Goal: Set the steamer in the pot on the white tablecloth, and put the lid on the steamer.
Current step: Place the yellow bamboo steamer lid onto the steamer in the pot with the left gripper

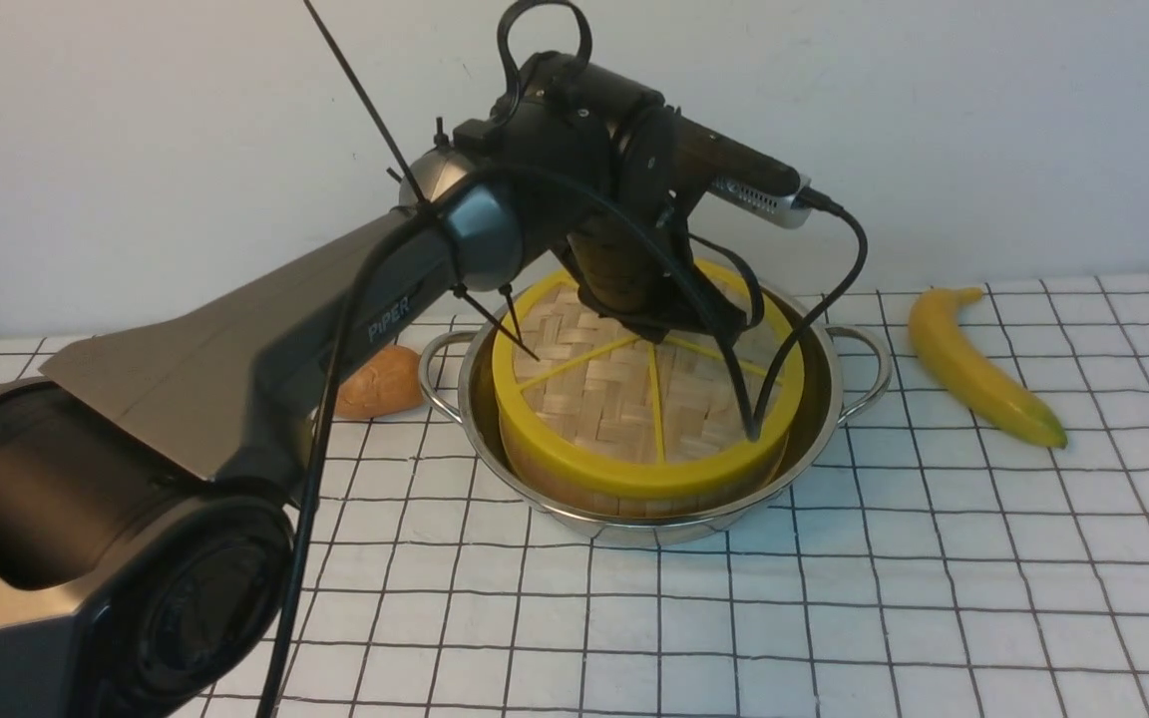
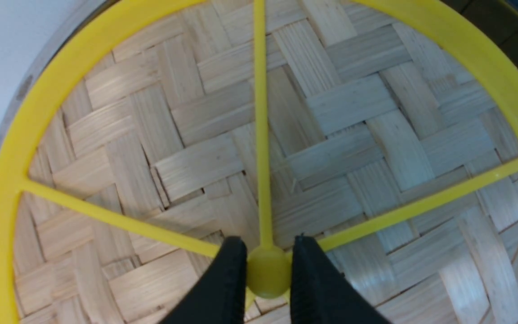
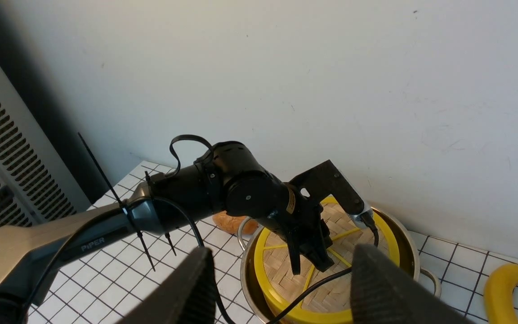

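Note:
The steel pot (image 1: 834, 404) stands on the white tablecloth (image 1: 934, 598) with the steamer (image 1: 584, 491) inside it; the steamer's yellow band, woven lid and a little of its pale wall show. The woven lid (image 1: 624, 409) lies over the steamer. My left gripper (image 2: 268, 265) reaches down onto the lid's middle. Its black fingers (image 2: 227, 283) are shut on the yellow centre knob where the spokes meet. In the front view the wrist hides those fingers. My right gripper (image 3: 285, 252) hangs high above the table on the robot's side of the pot (image 3: 409, 252), open, with nothing between its fingers.
A banana (image 1: 973, 371) lies on the cloth right of the pot. A brown bread roll (image 1: 380, 384) sits left of it, by the handle. The left arm (image 1: 265, 339) and its cables cross the left half of the scene. A wall stands close behind the pot.

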Available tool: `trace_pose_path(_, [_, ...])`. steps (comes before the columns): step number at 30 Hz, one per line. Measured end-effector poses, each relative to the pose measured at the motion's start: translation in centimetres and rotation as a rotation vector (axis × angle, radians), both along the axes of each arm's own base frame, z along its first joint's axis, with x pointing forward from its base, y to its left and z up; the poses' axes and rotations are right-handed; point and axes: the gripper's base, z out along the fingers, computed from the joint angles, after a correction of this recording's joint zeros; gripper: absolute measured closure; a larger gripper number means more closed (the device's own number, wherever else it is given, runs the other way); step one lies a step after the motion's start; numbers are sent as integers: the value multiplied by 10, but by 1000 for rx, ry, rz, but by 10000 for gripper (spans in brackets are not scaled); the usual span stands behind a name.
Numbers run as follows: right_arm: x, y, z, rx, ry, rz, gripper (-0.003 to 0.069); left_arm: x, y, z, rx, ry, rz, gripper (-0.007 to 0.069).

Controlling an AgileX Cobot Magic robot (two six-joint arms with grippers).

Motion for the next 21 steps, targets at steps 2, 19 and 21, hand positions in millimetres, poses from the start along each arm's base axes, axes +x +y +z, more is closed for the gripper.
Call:
trace_pose_path(2, [0, 0, 0, 0, 0, 0, 252, 0, 0, 0, -1, -1, 0, 508])
trace_pose_path(19, [0, 0, 0, 0, 0, 0, 252, -1, 1, 11, -21, -30, 10, 508])
trace_pose_path(21, [0, 0, 0, 0, 0, 0, 252, 0, 2, 12, -21, -41, 12, 508])
